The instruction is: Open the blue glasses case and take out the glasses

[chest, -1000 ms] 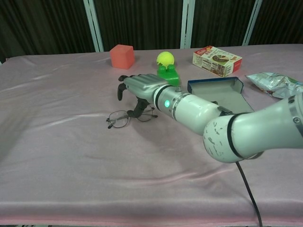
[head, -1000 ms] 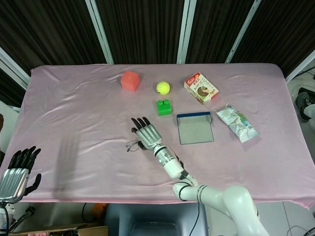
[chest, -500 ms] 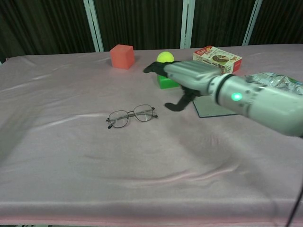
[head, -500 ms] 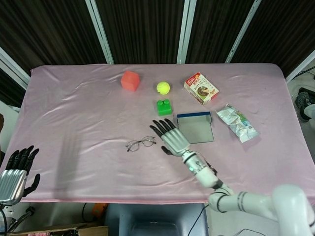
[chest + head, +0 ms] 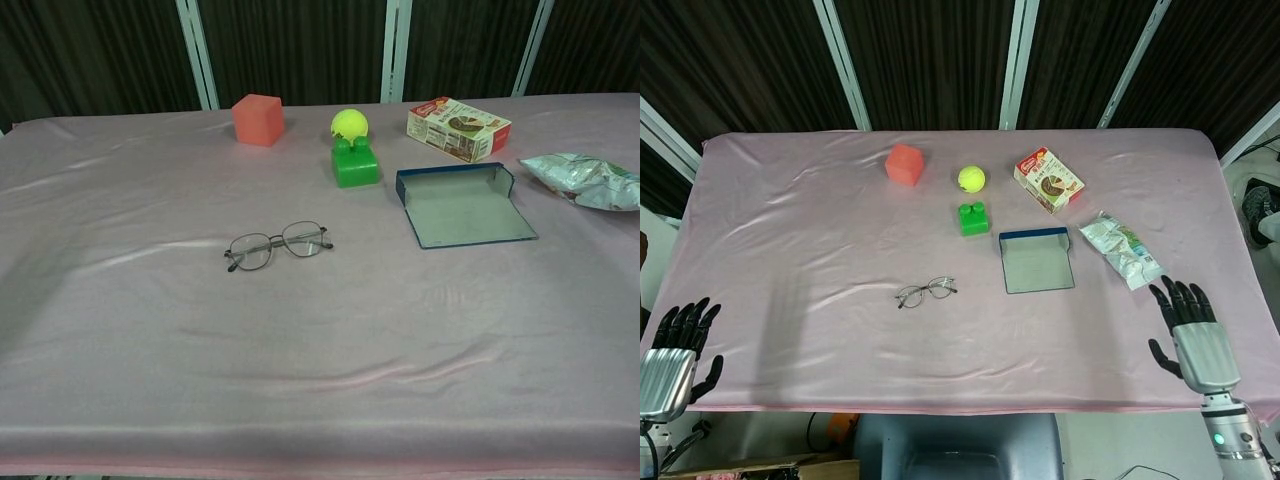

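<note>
The blue glasses case lies open and flat on the pink cloth, right of centre, its grey inside bare. The thin-framed glasses lie on the cloth left of the case, apart from it. My right hand hangs open at the table's front right corner, far from both. My left hand is open off the front left edge. Neither hand shows in the chest view.
A red cube, a yellow ball and a green block stand behind the glasses. A snack box and a silver snack bag lie at the right. The pink table cloth spreads wide on the left.
My right hand has let go of the glasses and drawn back from the table's middle to the front right corner. The glasses stay on the cloth. The left hand barely moved.
</note>
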Controlling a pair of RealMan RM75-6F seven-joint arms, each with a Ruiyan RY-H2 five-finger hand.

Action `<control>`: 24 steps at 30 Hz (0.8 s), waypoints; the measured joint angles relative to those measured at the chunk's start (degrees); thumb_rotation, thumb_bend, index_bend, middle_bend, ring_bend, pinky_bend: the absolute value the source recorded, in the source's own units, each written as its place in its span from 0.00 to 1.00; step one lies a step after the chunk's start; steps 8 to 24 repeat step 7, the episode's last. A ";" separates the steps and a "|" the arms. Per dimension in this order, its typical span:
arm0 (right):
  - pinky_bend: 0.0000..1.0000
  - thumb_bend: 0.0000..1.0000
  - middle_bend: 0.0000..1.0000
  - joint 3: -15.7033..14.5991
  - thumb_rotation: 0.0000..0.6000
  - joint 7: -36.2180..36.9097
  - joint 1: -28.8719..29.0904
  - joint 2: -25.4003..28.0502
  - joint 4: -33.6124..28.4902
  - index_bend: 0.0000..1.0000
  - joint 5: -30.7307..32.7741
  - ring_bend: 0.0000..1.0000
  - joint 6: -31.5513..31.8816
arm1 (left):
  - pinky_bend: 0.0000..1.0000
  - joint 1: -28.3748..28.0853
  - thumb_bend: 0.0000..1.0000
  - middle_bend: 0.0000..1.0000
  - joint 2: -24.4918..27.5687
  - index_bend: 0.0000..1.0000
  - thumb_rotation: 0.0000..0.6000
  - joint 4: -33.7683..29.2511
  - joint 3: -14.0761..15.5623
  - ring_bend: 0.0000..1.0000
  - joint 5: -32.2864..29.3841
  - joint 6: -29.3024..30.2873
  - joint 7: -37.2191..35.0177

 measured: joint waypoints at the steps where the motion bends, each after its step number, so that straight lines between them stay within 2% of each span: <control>1: 0.00 0.47 0.00 -0.02 1.00 0.67 -0.16 0.56 0.14 0.07 -0.27 0.00 -0.28 | 0.00 0.03 0.44 0.00 -0.02 0.00 1.00 -0.07 0.10 0.00 0.11 -0.01 0.23; 7: 0.00 0.47 0.00 0.68 1.00 0.66 -0.57 1.38 0.25 0.07 -1.05 0.00 -4.20 | 0.00 0.05 0.44 0.00 0.14 0.00 1.00 -0.43 0.79 0.00 1.04 -0.38 0.26; 24: 0.00 0.47 0.00 0.68 1.00 0.66 -0.57 1.38 0.25 0.07 -1.05 0.00 -4.20 | 0.00 0.05 0.44 0.00 0.14 0.00 1.00 -0.43 0.79 0.00 1.04 -0.38 0.26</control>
